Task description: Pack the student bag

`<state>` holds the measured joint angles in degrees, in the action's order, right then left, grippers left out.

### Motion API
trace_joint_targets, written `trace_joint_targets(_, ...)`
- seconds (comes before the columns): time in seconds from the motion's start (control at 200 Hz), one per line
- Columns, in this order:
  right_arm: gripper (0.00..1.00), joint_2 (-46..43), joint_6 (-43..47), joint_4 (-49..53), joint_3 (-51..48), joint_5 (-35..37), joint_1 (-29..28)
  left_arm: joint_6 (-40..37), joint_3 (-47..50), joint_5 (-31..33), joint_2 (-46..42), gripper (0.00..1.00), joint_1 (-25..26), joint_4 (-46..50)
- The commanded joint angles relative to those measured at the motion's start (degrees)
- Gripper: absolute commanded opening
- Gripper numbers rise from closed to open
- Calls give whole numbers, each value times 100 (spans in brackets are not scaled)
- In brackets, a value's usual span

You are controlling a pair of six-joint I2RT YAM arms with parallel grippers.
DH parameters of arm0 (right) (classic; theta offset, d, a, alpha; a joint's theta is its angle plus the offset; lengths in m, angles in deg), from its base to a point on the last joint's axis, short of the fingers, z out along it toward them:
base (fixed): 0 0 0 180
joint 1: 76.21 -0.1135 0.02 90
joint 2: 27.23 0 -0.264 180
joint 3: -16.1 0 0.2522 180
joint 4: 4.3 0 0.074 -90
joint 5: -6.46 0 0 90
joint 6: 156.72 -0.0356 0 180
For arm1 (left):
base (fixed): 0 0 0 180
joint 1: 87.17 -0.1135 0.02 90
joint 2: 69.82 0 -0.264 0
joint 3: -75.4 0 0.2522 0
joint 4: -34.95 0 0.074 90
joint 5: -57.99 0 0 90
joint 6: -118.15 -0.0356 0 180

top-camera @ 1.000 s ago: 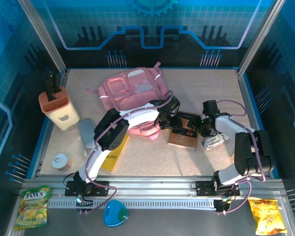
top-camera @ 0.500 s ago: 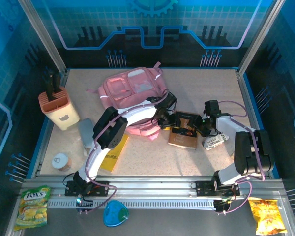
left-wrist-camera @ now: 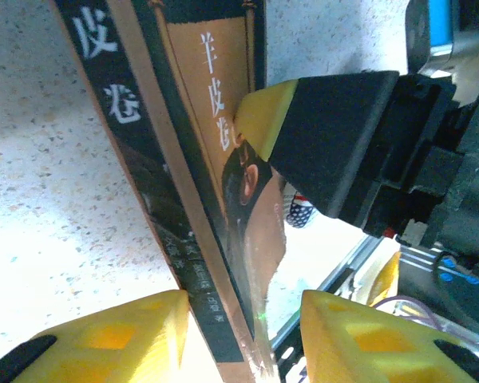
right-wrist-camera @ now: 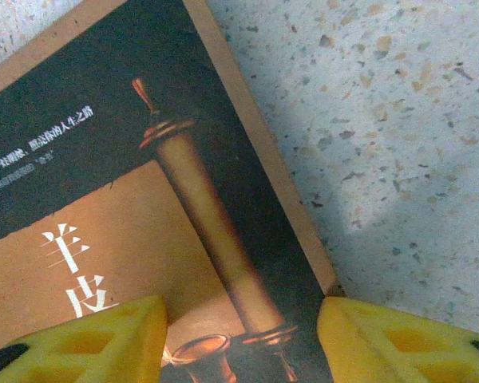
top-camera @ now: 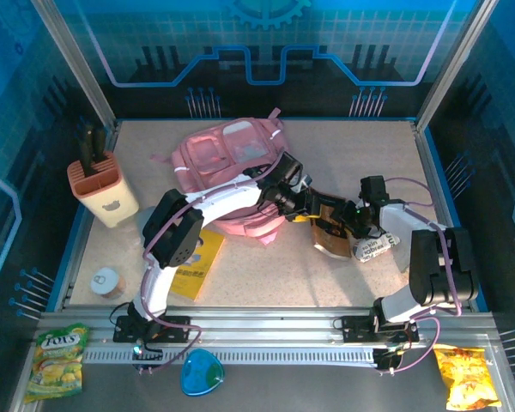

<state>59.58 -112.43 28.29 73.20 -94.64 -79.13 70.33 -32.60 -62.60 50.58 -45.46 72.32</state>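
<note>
Gripping: not sure yet. My left pincer sits astride the book at its raised edge, jaws narrow. One pad looks to touch the spine side; daylight shows beside the other.
Right pincer: about half wide, holding nothing. One tip presses on the cover and seems to prop it.
Book: tipped up off the worktop, leaning between my two pincers.
Bag: lies flat toward the far middle, just left of the book, my left arm across its near edge. Cannot tell if its mouth is open.
Risk, drop: book falls flat if my right tip backs off before my left bites.
Risk, slip: a hold on the thin edge may let the cover splay or the book swing out on the lift.
Risk, clash: pincers very close; a sideways shift by either could knock fingers.
Risk, snag: soft bag; a shut or slack mouth could catch a book corner and shove the bag away.
</note>
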Motion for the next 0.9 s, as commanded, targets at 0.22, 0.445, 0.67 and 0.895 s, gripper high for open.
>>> trace_joint_targets(0.22,53,232,-197,-39,-275,-340,-53,570,245,-408,159,36,174,-975)
trace_joint_targets(0.445,49,258,-225,-37,-252,-375,-57,652,274,-237,229,31,169,-1075)
trace_joint_targets(0.67,48,301,-243,11,-207,-350,-51,313,189,570,389,38,163,-404)
trace_joint_targets(0.895,48,413,-227,174,-63,-360,-55,295,239,703,559,48,156,-353)
